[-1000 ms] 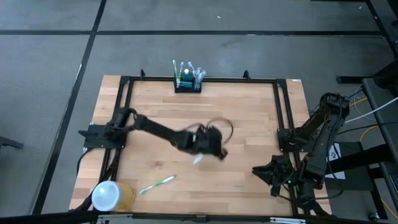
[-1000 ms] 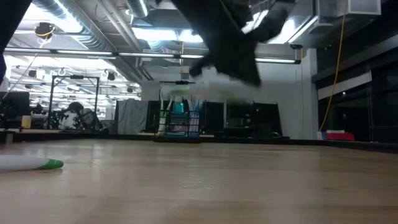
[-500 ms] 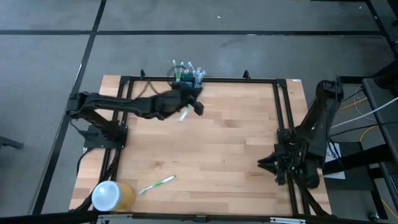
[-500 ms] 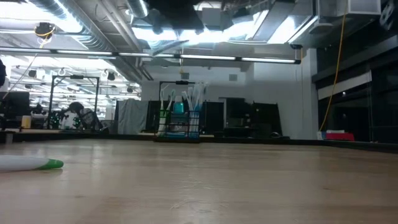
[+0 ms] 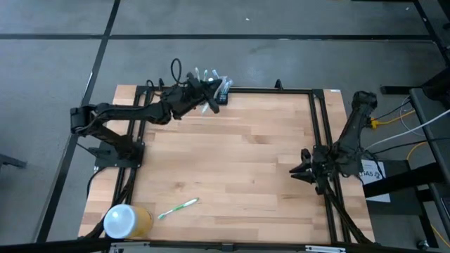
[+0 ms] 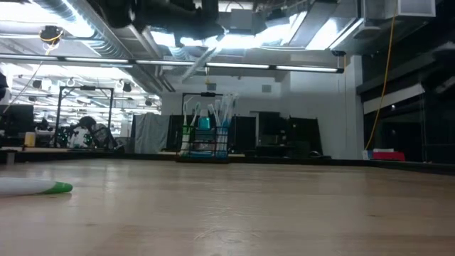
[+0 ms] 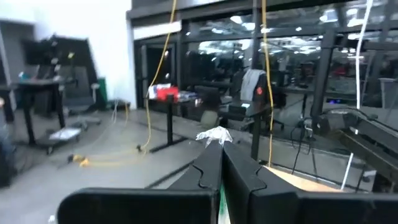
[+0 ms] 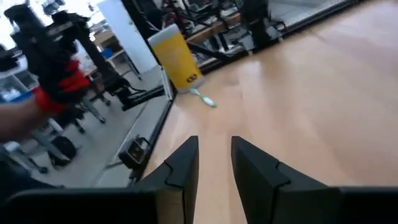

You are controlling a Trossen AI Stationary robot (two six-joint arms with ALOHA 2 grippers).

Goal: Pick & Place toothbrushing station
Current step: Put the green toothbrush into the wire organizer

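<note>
One white toothbrush [image 7: 214,135] is pinched in the left gripper [image 5: 209,98] beside the small black slotted holder rack [image 5: 213,95] at table's twelve o'clock; lower vertically into a slot. Right gripper [image 5: 300,172], open, waits at three o'clock.

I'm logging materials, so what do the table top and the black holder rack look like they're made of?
The table looks like pale wood with a smooth finish, shown by plank seams and grain. The holder rack looks like thin dark wire or plastic; its open bars suggest that, but it is too far to tell.

I can't read any text, label, brand or number in my views, except a few letters on the white sheet by the right arm's base. Nothing on the counter [image 5: 239,161] carries legible print.
</note>
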